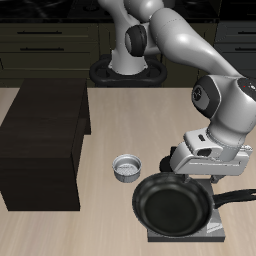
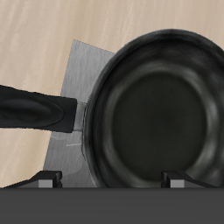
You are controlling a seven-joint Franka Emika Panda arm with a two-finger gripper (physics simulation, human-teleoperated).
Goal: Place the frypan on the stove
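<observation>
The black frypan [image 1: 172,207] lies on the grey stove [image 1: 216,232] near the table's front edge and covers most of it. Its long handle [image 1: 236,194] sticks out sideways past the stove's edge. My gripper [image 1: 203,173] hangs just above the pan's back rim with its jaws spread wide and nothing between them. In the wrist view the frypan [image 2: 162,114] fills most of the picture, its handle [image 2: 35,108] points away from it, and a strip of the stove [image 2: 77,83] shows beside it. The gripper [image 2: 112,182] shows only its two fingertips [image 2: 47,181], far apart. The burner rings and the knob are hidden.
A small silver dish [image 1: 126,167] stands on the table to the left of the pan, a little farther back. A large dark brown cabinet [image 1: 40,140] stands farther along the table. The robot's base [image 1: 128,70] is at the table's back.
</observation>
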